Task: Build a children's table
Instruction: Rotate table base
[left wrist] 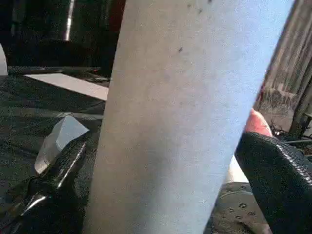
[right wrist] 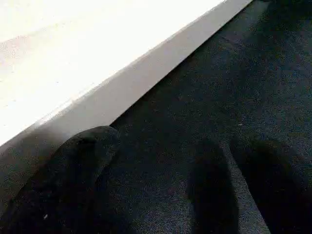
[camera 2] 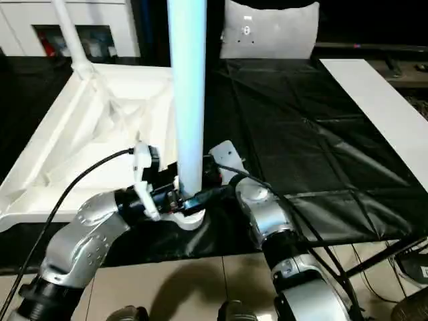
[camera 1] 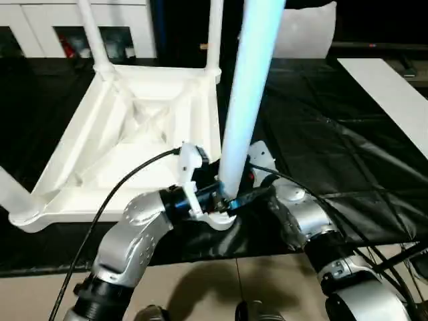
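The children's table top (camera 1: 80,147) lies upside down on the black workbench, ribbed side up. Two legs stand in its far corner sockets (camera 1: 93,33) (camera 1: 214,33), and a third shows at the near left corner (camera 1: 10,190). A fourth white leg (camera 1: 244,100) stands upright at the near right corner socket (camera 1: 224,217). My left gripper (camera 1: 224,200) is open, with its black fingers (left wrist: 58,165) on either side of this leg's base (left wrist: 185,122). My right gripper (camera 1: 246,198) comes in from the other side, low by the same corner. It is open and empty, its fingers (right wrist: 78,170) over the black sheet beside the top's white edge.
A long white board (camera 1: 391,93) lies on the workbench at the right. A white panel (camera 2: 271,30) stands at the back, with white cabinets (camera 1: 40,27) at the back left. The bench's front edge (camera 1: 267,251) runs just under my forearms. A black cable (camera 1: 114,194) arcs over my left arm.
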`<state>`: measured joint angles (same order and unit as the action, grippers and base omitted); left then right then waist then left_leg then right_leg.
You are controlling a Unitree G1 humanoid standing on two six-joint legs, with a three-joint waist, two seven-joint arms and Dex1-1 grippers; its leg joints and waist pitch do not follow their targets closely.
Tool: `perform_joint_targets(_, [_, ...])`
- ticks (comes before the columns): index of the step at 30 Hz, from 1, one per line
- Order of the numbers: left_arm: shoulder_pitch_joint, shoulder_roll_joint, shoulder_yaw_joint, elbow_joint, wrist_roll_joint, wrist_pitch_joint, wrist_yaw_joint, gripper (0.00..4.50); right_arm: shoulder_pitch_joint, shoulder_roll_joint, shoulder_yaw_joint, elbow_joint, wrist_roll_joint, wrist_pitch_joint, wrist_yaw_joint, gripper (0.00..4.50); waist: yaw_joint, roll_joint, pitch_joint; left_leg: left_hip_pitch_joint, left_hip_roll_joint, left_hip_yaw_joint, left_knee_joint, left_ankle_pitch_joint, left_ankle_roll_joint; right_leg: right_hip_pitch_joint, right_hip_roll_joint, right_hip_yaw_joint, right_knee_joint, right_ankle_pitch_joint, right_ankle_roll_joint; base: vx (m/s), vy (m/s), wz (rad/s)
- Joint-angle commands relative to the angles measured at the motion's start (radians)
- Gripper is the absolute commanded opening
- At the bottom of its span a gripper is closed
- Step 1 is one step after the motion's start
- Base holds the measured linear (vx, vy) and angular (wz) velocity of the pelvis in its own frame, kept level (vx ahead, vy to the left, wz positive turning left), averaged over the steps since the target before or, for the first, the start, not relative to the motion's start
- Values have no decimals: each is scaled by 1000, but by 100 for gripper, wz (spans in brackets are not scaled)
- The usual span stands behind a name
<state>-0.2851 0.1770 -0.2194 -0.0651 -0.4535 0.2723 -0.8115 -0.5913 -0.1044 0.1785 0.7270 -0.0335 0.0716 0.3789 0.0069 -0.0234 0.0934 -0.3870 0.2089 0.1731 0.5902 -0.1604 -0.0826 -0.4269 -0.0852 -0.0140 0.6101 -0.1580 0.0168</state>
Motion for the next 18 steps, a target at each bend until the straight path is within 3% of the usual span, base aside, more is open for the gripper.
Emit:
perform_joint_targets(1, [-18, 7, 14, 17, 26, -22, 13, 449, -6, -10, -13, -15, 15, -11, 8, 450, 7, 13, -79, 17, -1, 11, -68, -314, -7, 48, -12, 13, -69, -238, -194, 0, 0, 0])
perform_joint_targets(7, [-22, 61, 13, 30, 56, -36, -27, 449, 14, -63, -41, -38, 19, -20, 13, 450, 12, 14, -80, 20, 0, 10, -67, -328, -12, 45, -12, 12, -69, -265, -186, 0, 0, 0])
perform_joint_targets(8, [-23, 149, 4, 72, 77, -52, -126, 449, 54, -123, -76, -112, 47, -40, 72, 450, 15, 17, -81, 21, -2, 10, -67, -328, -11, 45, -12, 11, -70, -265, -185, 0, 0, 0])
perform_joint_targets(9, [-25, 164, 2, 81, 82, -56, -142, 449, 61, -133, -80, -126, 51, -44, 83, 450, 18, 19, -80, 24, -3, 11, -69, -340, -2, 44, -10, 12, -77, -280, -176, 0, 0, 0])
perform_joint_targets(10, [-35, 211, -8, 120, 109, -76, -188, 449, 83, -161, -93, -169, 62, -55, 111, 450, 20, 18, -83, 22, -1, 10, -67, -323, -2, 45, -11, 13, -68, -255, -174, 0, 0, 0])
perform_joint_targets(12, [-39, 226, -13, 136, 119, -87, -203, 432, 92, -172, -99, -188, 66, -58, 119, 450, 24, 18, -85, 21, -3, 12, -66, -284, 0, 48, -10, 13, -64, -212, -192, 0, 0, 0])
perform_joint_targets(14, [-65, 268, -28, 195, 154, -118, -244, 411, 117, -200, -106, -245, 75, -64, 151, 450, 25, 18, -85, 22, -1, 13, -67, -291, -3, 47, -11, 14, -63, -210, -204, 0, 0, 0])
perform_joint_targets(18, [-116, 320, -57, 283, 198, -163, -315, 386, 163, -249, -101, -346, 101, -36, 230, 450, 26, 16, -85, 20, -2, 11, -68, -295, 1, 50, -14, 14, -63, -229, -199, 0, 0, 0])
